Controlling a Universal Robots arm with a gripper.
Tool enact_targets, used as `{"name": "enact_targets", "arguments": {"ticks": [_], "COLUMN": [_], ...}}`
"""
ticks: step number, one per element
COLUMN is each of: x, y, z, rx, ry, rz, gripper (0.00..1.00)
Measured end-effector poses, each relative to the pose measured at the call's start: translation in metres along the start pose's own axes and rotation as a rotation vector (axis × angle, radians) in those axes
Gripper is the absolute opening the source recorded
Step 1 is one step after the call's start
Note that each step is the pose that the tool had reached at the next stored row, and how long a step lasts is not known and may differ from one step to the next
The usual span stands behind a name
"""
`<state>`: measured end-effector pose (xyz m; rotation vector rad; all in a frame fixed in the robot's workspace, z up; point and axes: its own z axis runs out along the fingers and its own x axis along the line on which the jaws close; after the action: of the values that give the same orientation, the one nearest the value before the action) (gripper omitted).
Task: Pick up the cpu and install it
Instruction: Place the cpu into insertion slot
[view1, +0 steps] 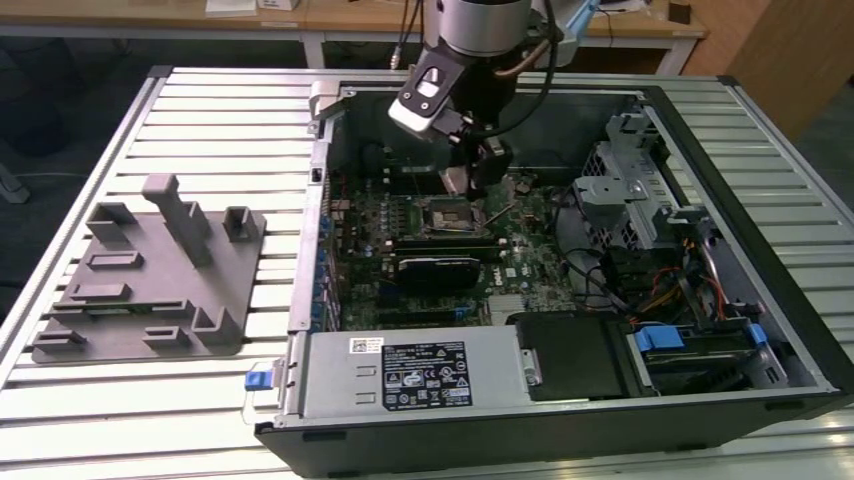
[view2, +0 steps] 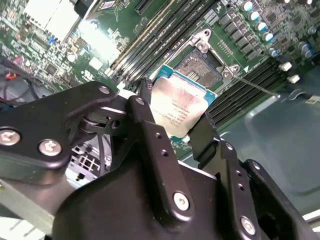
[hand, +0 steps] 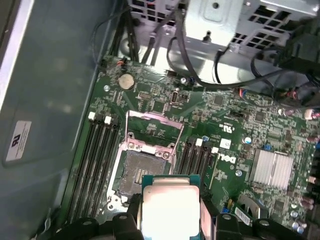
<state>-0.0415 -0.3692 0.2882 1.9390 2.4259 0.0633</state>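
Checking in from the remote desk. The gripper (view2: 176, 114) is inside the open computer case (view1: 781, 345), and its jaws are clamped on the cpu (view2: 181, 106). In the second wrist view I can see one black finger (view2: 148, 112) on one edge of the chip and the other on the opposite edge, with the silver lid facing the camera. The first wrist view shows the cpu (hand: 171, 210) too, shiny top and pale rim, pinched between the dark finger ends.

The chip isn't seated. It hangs over the motherboard (hand: 225, 107), right by the black socket (hand: 142, 172), overlapping the socket's near edge in both wrist views. The socket is bare, and its metal load plate (hand: 152, 124) is flipped up and open. I honestly can't tell from these angles how high the chip sits above the socket, or whether it's quite level.

In the exterior view the gripper (view1: 470, 178) sits just above the socket (view1: 447, 213), near the case's back wall. The grey fixture block (view1: 147, 275) is out on the slatted table (view1: 227, 130), well apart, on the exterior view's left.
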Motion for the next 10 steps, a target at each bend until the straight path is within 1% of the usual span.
{"name": "enact_targets", "arguments": {"ticks": [3,10], "x": [0.0000,0.0000], "y": [-0.0001,-0.0001], "z": [0.0008,0.0018], "rx": [0.0002,-0.0001], "ry": [-0.0023,-0.0025], "rz": [0.040,0.050], "gripper": [0.54,0.54]}}
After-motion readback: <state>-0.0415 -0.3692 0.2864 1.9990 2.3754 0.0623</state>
